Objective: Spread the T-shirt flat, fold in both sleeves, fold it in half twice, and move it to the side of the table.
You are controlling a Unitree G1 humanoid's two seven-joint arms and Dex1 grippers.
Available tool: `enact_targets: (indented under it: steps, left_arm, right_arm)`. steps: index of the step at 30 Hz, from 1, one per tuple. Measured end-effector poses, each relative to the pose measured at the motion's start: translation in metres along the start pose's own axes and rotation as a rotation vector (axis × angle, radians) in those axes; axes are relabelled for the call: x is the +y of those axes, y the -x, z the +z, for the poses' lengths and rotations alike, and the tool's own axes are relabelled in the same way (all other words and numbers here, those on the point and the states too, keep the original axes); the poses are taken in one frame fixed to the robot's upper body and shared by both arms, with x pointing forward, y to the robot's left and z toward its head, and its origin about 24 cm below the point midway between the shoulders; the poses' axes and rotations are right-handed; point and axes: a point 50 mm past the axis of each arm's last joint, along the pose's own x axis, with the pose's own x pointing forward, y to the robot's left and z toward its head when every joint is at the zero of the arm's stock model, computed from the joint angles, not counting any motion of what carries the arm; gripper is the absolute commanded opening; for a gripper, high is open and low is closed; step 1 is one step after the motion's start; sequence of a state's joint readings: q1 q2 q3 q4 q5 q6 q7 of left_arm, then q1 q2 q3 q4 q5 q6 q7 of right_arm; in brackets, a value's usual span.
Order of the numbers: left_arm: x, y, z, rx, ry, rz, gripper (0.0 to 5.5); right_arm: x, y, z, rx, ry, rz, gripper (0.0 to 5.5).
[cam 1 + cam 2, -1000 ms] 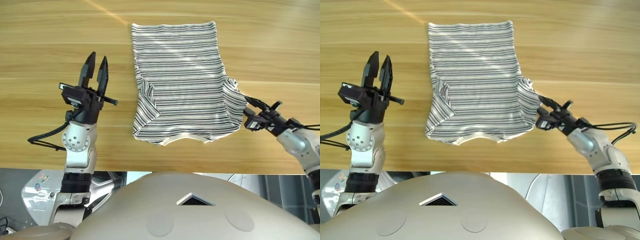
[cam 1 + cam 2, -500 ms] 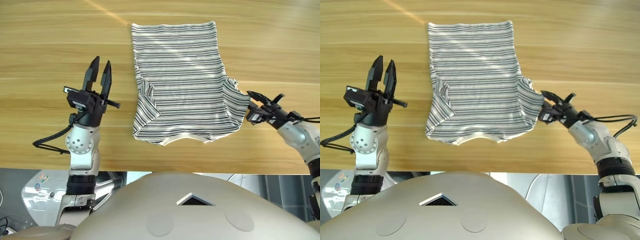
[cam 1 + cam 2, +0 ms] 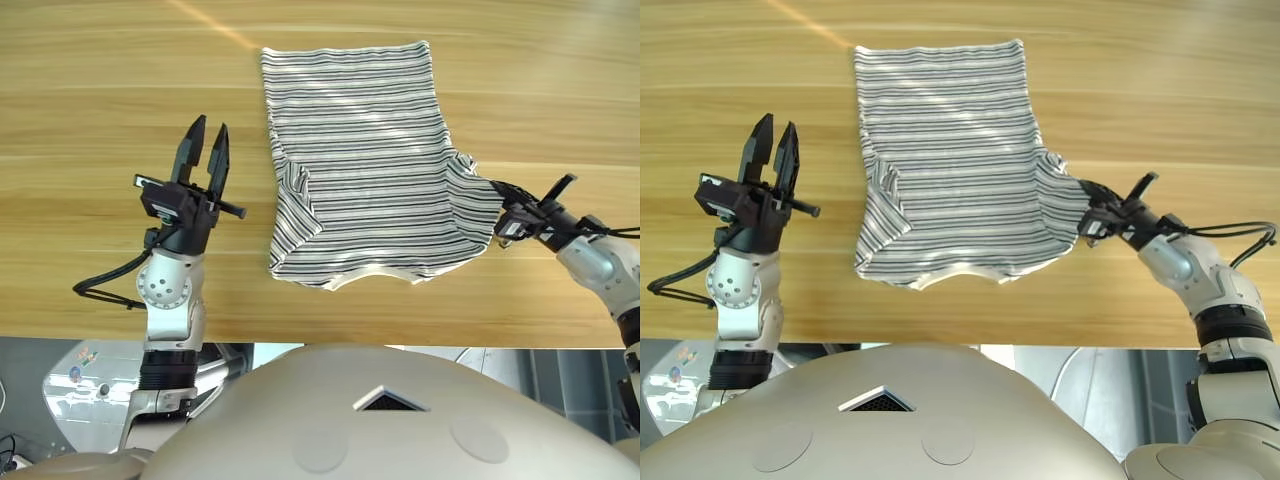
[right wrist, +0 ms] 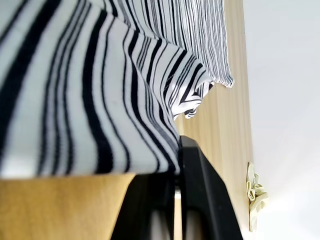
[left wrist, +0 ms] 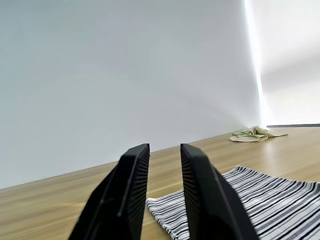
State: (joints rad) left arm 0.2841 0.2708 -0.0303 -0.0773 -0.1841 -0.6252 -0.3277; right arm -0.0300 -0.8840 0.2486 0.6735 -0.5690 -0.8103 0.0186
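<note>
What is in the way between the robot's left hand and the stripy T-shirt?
Nothing visible is. The open left hand points past the near left edge of the black-and-white striped fabric T-shirt, and only a bare strip of the light wooden table lies between them.

The striped T-shirt (image 3: 365, 165) lies on the table (image 3: 100, 80), left tool (image 3: 208, 127) upright beside it, slightly parted, right tool (image 3: 503, 205) apparently pinching its sleeve edge.

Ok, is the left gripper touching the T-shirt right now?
No, the left gripper stands over the bare table, with wood showing between it and the T-shirt.
</note>
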Motion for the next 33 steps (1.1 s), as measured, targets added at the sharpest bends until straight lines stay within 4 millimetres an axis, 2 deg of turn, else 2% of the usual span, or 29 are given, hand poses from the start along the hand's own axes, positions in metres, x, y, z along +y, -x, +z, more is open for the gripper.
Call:
enact_targets:
  steps: [6,7,10,12,16,24,29,33]
  left_arm:
    - [-0.003,0.001,-0.004,0.014,0.012,-0.012,1.17]
    - [-0.003,0.002,-0.005,0.018,0.013,-0.018,1.17]
    - [-0.003,0.003,-0.007,0.027,0.013,-0.028,1.17]
    - [-0.003,0.004,-0.008,0.032,0.013,-0.026,1.17]
    - [-0.003,0.005,-0.011,0.043,0.017,-0.022,1.17]
    - [-0.006,0.005,-0.013,0.047,0.034,-0.014,1.17]
    - [-0.011,0.004,-0.014,0.046,0.047,-0.022,1.17]
    - [-0.014,0.005,-0.017,0.063,0.045,-0.051,1.17]
  right_arm:
    - [-0.001,-0.002,0.004,-0.022,0.015,-0.020,0.01]
    - [0.001,-0.002,0.011,-0.055,0.009,-0.020,0.01]
    - [0.015,-0.002,0.047,-0.228,-0.063,-0.011,0.01]
    - [0.016,-0.002,0.056,-0.265,-0.077,0.003,0.01]
    - [0.015,-0.009,0.062,-0.285,-0.076,0.026,0.01]
    - [0.013,-0.035,0.078,-0.347,-0.055,0.035,0.01]
    - [0.012,-0.044,0.083,-0.369,-0.025,0.077,0.98]
    - [0.004,-0.036,0.076,-0.360,-0.046,0.073,1.63]
